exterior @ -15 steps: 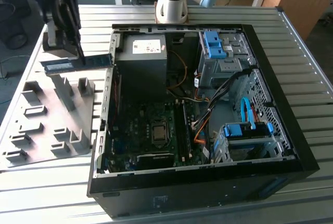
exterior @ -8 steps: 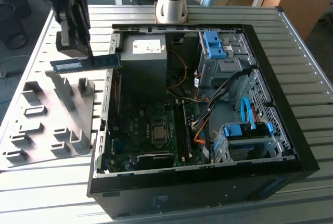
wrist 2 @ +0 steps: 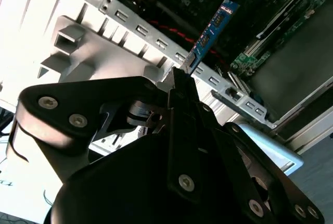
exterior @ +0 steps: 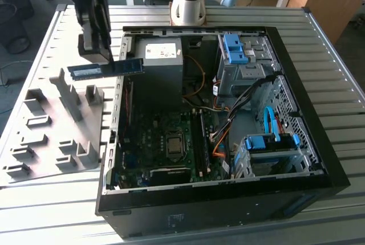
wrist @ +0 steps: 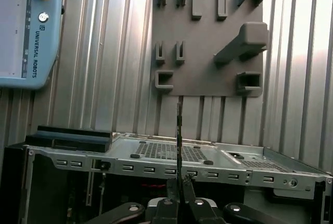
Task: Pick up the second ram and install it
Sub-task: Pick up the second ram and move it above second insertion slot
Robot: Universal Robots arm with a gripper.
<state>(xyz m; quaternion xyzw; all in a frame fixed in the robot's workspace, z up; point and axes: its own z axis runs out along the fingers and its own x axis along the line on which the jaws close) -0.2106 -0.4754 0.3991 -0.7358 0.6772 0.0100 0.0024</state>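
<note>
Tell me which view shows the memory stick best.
The exterior view: the memory stick sits broadside with its full length visible, held near its middle by the gripper. The second wrist view shows it foreshortened, running away from the camera. The first wrist view shows it edge-on, a thin line.

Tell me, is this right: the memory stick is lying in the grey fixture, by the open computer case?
No. The stick is not lying in the fixture: the gripper has its jaws shut on it and holds it in the air, by the open case. The exterior view shows this.
</note>
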